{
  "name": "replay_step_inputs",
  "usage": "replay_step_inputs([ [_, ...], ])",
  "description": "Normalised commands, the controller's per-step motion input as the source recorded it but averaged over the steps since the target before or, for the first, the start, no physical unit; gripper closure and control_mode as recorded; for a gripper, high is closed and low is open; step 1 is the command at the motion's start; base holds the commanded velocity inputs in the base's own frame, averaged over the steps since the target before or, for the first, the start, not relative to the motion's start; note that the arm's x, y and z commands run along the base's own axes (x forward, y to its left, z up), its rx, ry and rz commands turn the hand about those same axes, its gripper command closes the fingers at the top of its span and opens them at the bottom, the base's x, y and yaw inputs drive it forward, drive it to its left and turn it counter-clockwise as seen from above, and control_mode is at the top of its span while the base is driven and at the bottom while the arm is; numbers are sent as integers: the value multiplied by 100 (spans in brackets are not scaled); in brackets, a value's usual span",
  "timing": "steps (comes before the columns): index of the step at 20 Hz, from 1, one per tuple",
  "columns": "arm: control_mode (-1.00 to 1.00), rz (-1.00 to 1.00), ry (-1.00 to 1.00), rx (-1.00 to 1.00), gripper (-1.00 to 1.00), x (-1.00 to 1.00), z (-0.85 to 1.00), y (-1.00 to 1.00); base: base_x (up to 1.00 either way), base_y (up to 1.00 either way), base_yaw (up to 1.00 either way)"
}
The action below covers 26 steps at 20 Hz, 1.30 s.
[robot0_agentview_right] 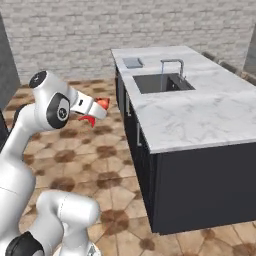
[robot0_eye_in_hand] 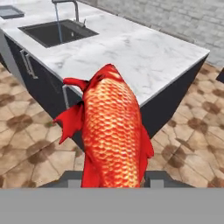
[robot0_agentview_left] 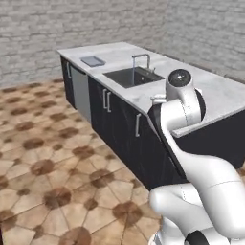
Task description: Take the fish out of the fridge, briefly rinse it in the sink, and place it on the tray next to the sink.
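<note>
Fish (robot0_eye_in_hand: 113, 131) red-orange, closest to hand camera, clamped between the gripper (robot0_agentview_right: 100, 111) fingers, held in the air over the tiled floor | sink (robot0_agentview_right: 162, 82) with faucet (robot0_agentview_right: 172, 66) far off in marble island counter (robot0_agentview_right: 200, 112) | tray (robot0_agentview_right: 133, 62) beyond sink at counter's far end

no readable text, labels or numbers on anything here
</note>
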Motion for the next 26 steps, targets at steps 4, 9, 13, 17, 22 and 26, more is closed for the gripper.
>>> replay_step_inputs([
  [4,100,0,0,0,100,0,0,0,100,100,-47],
  [9,100,0,0,0,100,0,0,0,80,100,-58],
  [13,100,0,0,0,100,0,0,0,64,100,-68],
  [17,100,0,0,0,100,0,0,0,12,100,-65],
  [22,100,0,0,0,100,0,0,0,-4,100,-60],
  [26,100,0,0,0,100,0,0,0,-9,100,-54],
])
